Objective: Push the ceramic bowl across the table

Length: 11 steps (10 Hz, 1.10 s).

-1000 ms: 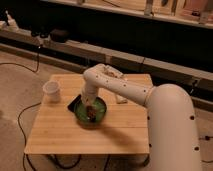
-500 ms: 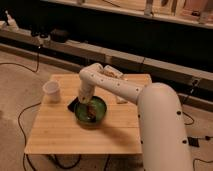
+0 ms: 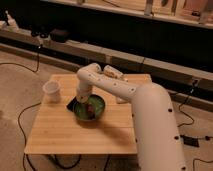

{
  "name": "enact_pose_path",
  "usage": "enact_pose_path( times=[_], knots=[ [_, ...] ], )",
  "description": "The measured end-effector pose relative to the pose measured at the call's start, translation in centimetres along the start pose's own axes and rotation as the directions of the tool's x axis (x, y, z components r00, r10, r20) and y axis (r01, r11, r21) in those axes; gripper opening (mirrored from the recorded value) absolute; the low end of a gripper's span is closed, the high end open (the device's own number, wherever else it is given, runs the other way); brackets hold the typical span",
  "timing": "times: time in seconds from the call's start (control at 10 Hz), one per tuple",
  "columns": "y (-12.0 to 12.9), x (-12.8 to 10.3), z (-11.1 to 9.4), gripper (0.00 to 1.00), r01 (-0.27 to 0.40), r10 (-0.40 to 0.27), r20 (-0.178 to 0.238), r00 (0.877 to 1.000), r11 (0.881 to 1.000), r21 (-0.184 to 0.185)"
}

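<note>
Gripper [image 3: 85, 103] points down at the left rim of the ceramic bowl [image 3: 94, 111], just left of frame centre; whether it is apart or together cannot be told. The bowl sits mid-table [image 3: 60, 142]. A dark phone [image 3: 71, 105] lies just beside it, and a white cup [image 3: 51, 91] stands farther up-left.

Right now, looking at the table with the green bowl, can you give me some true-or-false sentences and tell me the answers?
1. The glossy green ceramic bowl sits on the light wooden table. True.
2. The white translucent cup stands inside the bowl. False: it stands apart from the bowl, on the table.
3. The robot's gripper is down at the bowl. True.
4. The bowl is empty. False: a small brownish item lies inside.
</note>
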<state>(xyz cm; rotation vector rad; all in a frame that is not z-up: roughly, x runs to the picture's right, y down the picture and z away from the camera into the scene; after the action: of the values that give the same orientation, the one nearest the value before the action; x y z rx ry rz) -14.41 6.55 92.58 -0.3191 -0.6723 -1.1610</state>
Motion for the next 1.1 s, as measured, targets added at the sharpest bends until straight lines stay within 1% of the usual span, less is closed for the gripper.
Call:
enact_pose_path(
  times=[0.3,0.5,0.7,1.1],
  knots=[
    [-1.0,0.8,-0.4,0.00,0.001,0.000,-0.012,1.000,0.999,0.035],
    [-1.5,1.1,-0.3,0.00,0.007,-0.006,-0.011,1.000,0.999,0.048],
    [-1.8,0.9,-0.1,0.00,0.014,-0.014,-0.003,1.000,0.999,0.052],
    [0.1,-0.5,0.2,0.00,-0.003,0.002,0.025,1.000,0.999,0.040]
  ],
)
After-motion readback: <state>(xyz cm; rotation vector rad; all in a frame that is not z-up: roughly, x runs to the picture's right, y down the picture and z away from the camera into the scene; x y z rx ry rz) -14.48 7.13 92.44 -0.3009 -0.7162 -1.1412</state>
